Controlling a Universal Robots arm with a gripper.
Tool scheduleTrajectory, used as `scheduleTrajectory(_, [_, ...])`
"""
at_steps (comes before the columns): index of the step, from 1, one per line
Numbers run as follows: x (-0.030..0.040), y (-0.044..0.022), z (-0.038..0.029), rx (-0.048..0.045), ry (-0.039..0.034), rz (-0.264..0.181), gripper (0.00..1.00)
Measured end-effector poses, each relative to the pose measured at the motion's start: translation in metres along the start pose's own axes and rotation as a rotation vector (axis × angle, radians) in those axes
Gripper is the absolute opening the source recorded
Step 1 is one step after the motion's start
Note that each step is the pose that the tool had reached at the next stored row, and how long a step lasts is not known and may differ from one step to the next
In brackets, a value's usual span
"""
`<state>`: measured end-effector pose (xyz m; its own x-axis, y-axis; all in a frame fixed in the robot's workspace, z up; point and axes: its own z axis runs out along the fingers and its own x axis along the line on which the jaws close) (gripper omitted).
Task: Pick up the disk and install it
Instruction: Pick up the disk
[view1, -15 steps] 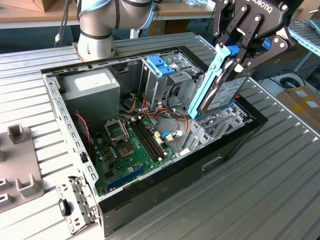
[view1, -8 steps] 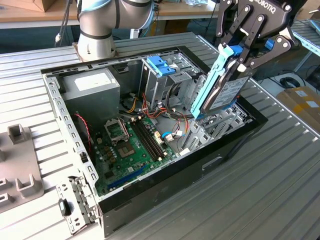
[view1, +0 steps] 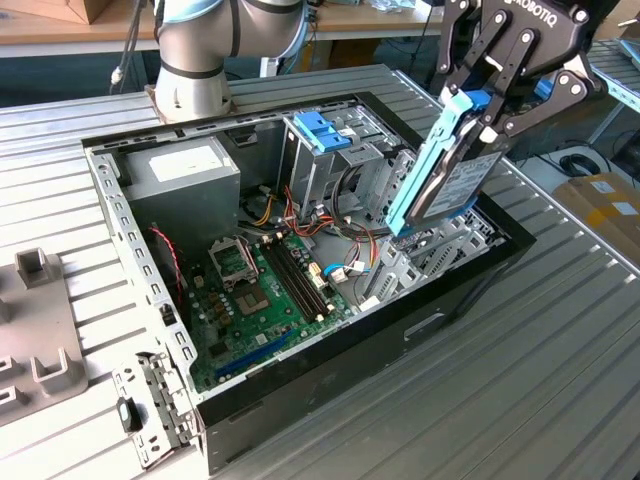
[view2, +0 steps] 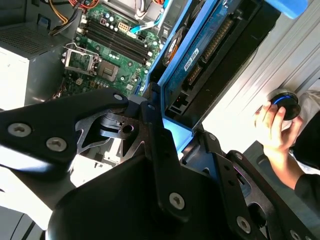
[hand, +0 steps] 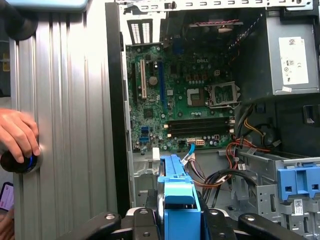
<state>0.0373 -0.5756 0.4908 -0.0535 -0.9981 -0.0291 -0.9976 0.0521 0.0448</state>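
Ribbed metal bench (view1: 560, 330), open computer case (view1: 470, 290), pincer (view1: 487, 110) clamped on disk (view1: 450, 165) — grey metal, blue-framed, tilted

Gripper (view1: 487, 112) clamping disk (view1: 447, 168) above case (view1: 330, 370)

The end effector (view1: 487, 118) hangs clamped on the disk (view1: 443, 170) above the open computer case (view1: 470, 275), air free around it. Below, the metal drive cage (view1: 335, 165) with its blue handle (view1: 322, 130), tangled cables (view1: 345, 240) and the power-supply box (view1: 185, 180) crowd the interior. A person's hand (hand: 17, 135) rests on the ribbed counter (view1: 520, 380) beside the case.
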Motion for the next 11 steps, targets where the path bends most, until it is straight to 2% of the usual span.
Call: scheduleTrajectory(11, [-0.0004,-0.0084,0.0,0.0,0.0,0.0,0.37])
